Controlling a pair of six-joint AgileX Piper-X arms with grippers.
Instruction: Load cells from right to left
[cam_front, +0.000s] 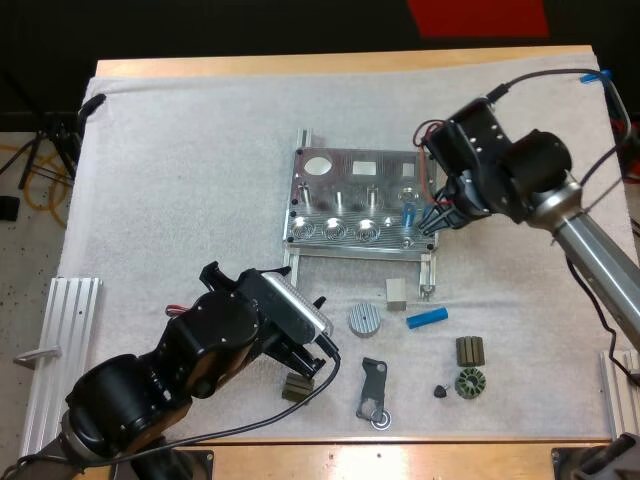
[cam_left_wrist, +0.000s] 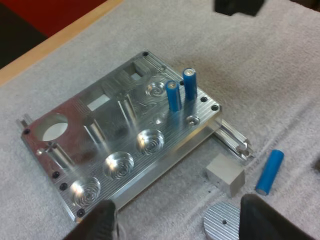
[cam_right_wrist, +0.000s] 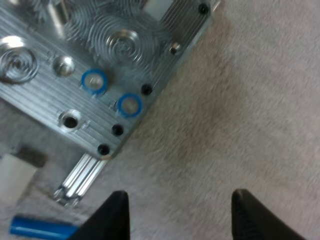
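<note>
Nearest the robot, the left hand (cam_left_wrist: 178, 212) hovers over the white mat (cam_front: 180, 180) at the near edge of the metal plate (cam_left_wrist: 107, 125). Its fingers (cam_left_wrist: 102, 224) are wide apart, clear of everything, holding nothing. Close by on the mat lie a bent dark bracket (cam_front: 373, 390), a small dark ribbed block (cam_front: 296, 387), a round ribbed disc (cam_front: 364, 319) and a small metal block (cam_front: 396, 292). Just beside that metal block lies the loose blue cell (cam_front: 427, 318), on its side and apart from the plate.

Further out, two standing cells (cam_left_wrist: 173, 96) are seated side by side at the plate's right end. The right hand (cam_right_wrist: 180, 202) hangs over bare mat just off that corner, fingers wide and empty.

Judgement: loading is under way, with two cells in and one loose cell in sight. The next move calls for a grip across the loose cell, turning it upright and lowering it squarely into the next seat to the left.

Poorly seen: which hole is that next seat. It is probably the small bore beside the seated pair, though the large spiral recesses confuse the reading. In the high view the right hand overlaps the plate's corner, so the pair blurs together there. Further dark parts (cam_front: 470, 365) lie towards the mat's right, their detail unclear
</note>
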